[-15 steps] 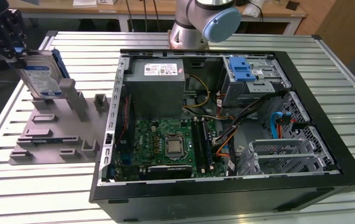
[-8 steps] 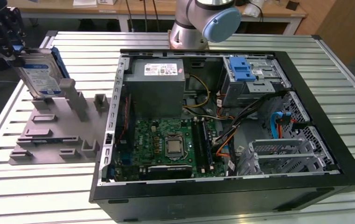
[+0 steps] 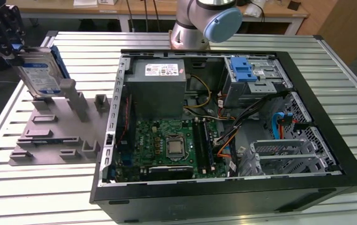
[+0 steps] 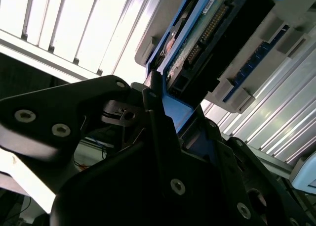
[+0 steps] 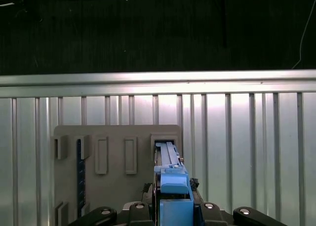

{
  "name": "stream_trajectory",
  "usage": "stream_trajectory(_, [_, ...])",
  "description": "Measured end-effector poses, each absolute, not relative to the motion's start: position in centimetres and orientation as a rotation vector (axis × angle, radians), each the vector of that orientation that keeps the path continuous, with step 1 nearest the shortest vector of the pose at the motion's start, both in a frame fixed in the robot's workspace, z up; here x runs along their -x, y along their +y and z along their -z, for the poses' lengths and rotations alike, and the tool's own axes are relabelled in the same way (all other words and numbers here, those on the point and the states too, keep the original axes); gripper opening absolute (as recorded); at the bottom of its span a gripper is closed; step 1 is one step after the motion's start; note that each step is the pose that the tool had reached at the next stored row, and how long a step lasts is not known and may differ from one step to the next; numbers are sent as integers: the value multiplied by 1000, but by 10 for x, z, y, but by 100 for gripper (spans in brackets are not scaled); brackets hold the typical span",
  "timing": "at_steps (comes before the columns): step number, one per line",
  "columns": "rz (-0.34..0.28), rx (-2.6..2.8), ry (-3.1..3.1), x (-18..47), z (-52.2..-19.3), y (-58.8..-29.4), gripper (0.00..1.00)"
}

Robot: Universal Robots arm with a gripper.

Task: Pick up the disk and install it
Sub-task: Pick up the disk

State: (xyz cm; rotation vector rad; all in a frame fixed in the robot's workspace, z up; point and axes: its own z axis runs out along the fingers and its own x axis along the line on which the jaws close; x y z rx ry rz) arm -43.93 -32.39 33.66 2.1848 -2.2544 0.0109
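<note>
Now | fingers [image 4: 157, 122] clamped on upright disk [image 3: 41, 70] | lower corner hidden behind rack post [image 3: 68, 89] | seating unclear

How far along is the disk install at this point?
Done: the gripper is clamped on the disk, which is upright over the grey rack; whether it has cleared its slot is unclear. In hand: the disk. Left: it is not yet in the computer case.
</note>
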Motion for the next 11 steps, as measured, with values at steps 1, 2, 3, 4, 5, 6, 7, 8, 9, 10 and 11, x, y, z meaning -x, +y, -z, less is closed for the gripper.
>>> stream_trajectory(1, [-11, -2185, -2254, 439, -337, -324, 36])
stream_trajectory(2, [-11, -2185, -2254, 439, -338, -324, 36])
stream_trajectory(3, [-11, -2185, -2254, 439, -339, -324, 36])
stream_trajectory(4, [-11, -2185, -2254, 439, -339, -324, 36])
stream_trajectory(5, [-11, -2185, -2254, 439, -340, -324, 36])
stream_trajectory(6, [-11, -2185, -2254, 439, -341, -324, 36])
stream_trajectory(7, [-11, -2185, -2254, 439, -342, -324, 36])
stream_trajectory(8, [-11, -2185, -2254, 439, -343, -324, 36])
stream_trajectory(9, [-11, -2185, -2254, 439, -343, -324, 36])
stream_trajectory(10, [-11, -2185, -2255, 439, -344, -324, 36])
stream_trajectory(11, [-11, -2185, -2254, 439, -345, -324, 36])
